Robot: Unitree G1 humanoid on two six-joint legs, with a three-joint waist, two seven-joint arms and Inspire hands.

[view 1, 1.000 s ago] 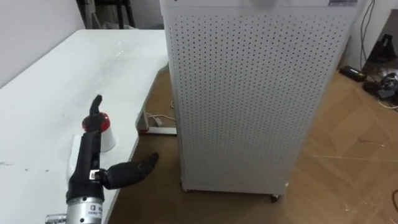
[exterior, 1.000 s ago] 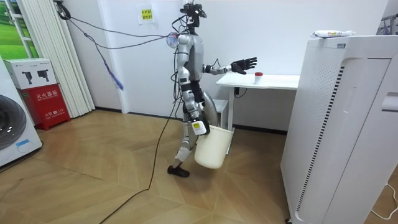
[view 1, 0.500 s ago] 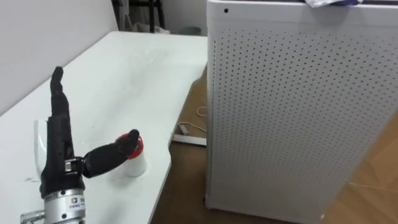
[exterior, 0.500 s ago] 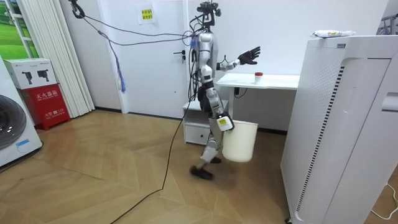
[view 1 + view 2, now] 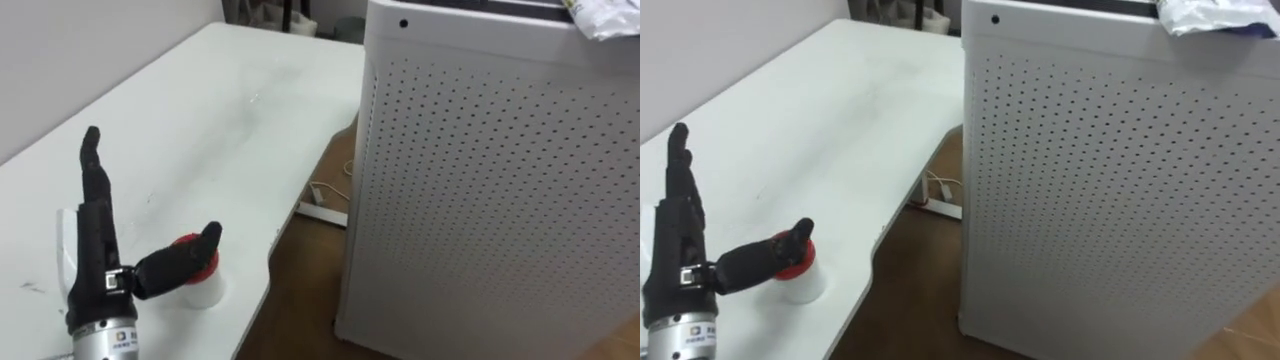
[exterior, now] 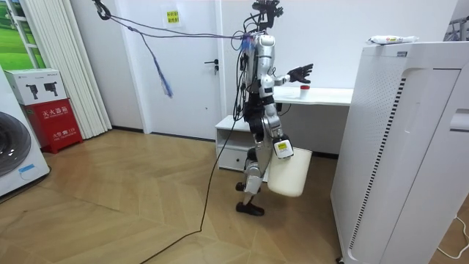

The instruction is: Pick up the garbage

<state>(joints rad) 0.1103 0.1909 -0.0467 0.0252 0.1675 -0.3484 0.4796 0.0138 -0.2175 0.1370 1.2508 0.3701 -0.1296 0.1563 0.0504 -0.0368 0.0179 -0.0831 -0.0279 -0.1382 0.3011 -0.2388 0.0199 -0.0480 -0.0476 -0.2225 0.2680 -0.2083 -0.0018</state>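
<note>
Left hand (image 5: 95,250), lower left of the eye views: raised over the white worktop (image 5: 230,120), released, fingers straight and pointing up, thumb spread out to the side. It holds nothing.

Small white container with a red cap (image 5: 203,290): stands upright on the worktop near its front edge, just beside the left hand. The thumb crosses in front of the red cap; contact between them cannot be told.

White cable (image 5: 325,190): lies on the wooden floor (image 5: 300,300) in the gap between the worktop and the cabinet.

White perforated cabinet (image 5: 480,180), right of the worktop: stands on the floor, taller than the worktop.

Crumpled wrapper (image 5: 605,15): lies on the cabinet's top at its far right, well apart from the left hand.

Room view: the robot stands on the floor at the end of the worktop, facing the cabinet, with its left arm stretched over the worktop. Its right hand (image 6: 281,149) hangs low at its side at the rim of a white bin (image 6: 289,174), which is off the floor; this hand is closed on the rim and holds the bin.
</note>
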